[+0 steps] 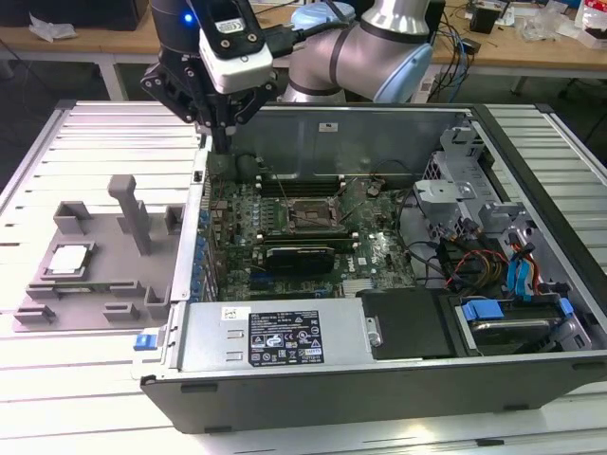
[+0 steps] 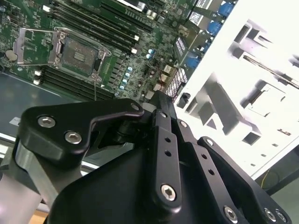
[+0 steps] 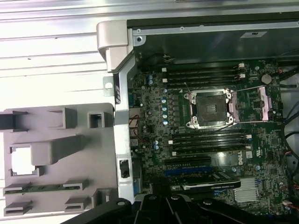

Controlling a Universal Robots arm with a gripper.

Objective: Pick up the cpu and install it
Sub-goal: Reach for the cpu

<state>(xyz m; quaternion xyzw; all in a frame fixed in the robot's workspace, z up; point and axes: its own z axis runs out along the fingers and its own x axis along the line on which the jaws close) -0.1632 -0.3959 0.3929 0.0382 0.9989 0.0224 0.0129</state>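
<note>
While the black two-finger gripper (image 1: 220,140) hangs above the wall of the open dark-grey metal computer case (image 1: 285,346) on the exterior view's left, near the case's far corner, nothing is held: the jaws appear drawn together to a narrow point with nothing between them. The cpu (image 1: 68,258), a small flat square chip with a silvery-white metal top and a thin darker edge, is seated flat in a square pocket of the grey plastic tray (image 1: 114,284), which is set outside the case, just beside that same wall. From the gripper, the chip lies away from the case, toward the exterior view's left and nearer the camera, well apart and lower. Being square, it presents no long axis; its edges are aligned with the tray's edges. Inside the case, the square black-and-metal socket frame (image 1: 311,216) is seen open and unoccupied.
</note>
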